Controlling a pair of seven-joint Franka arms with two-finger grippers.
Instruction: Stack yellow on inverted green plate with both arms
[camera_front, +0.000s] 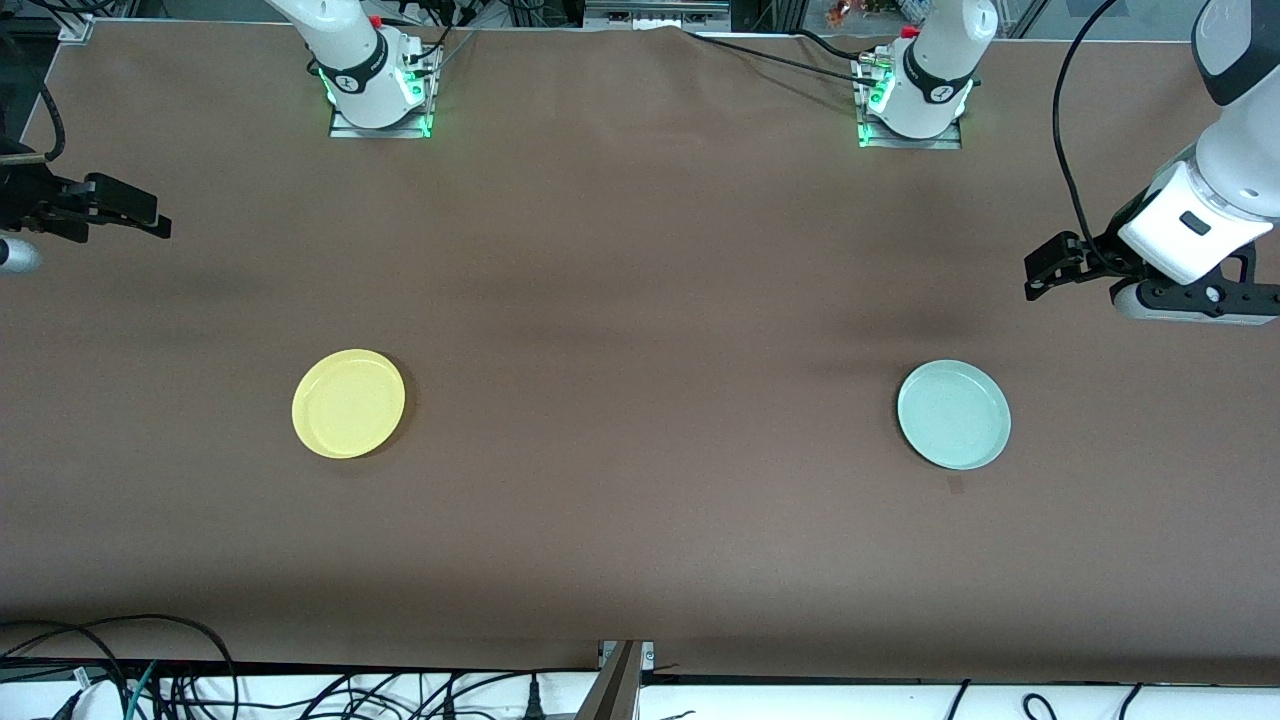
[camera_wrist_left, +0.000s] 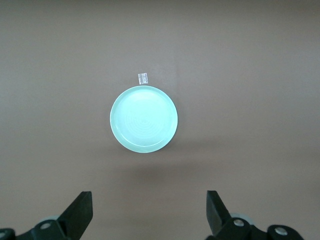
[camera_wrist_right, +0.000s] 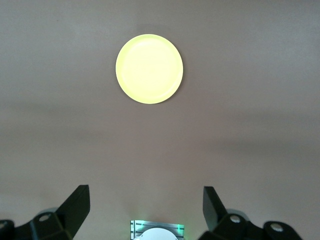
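Note:
The yellow plate (camera_front: 348, 403) lies rim up on the brown table toward the right arm's end; it also shows in the right wrist view (camera_wrist_right: 149, 68). The pale green plate (camera_front: 953, 414) lies toward the left arm's end and appears rim up; it also shows in the left wrist view (camera_wrist_left: 143, 119). My left gripper (camera_wrist_left: 150, 197) is open and empty, held high over the table at the left arm's end (camera_front: 1200, 298), apart from the green plate. My right gripper (camera_wrist_right: 146, 192) is open and empty, high at the right arm's end (camera_front: 30, 215), partly cut off by the view's edge.
A small tape mark (camera_front: 956, 485) lies on the table just nearer the front camera than the green plate; it shows in the left wrist view (camera_wrist_left: 143, 78) too. The arm bases (camera_front: 378, 90) (camera_front: 915, 100) stand along the table's back edge. Cables lie past the front edge.

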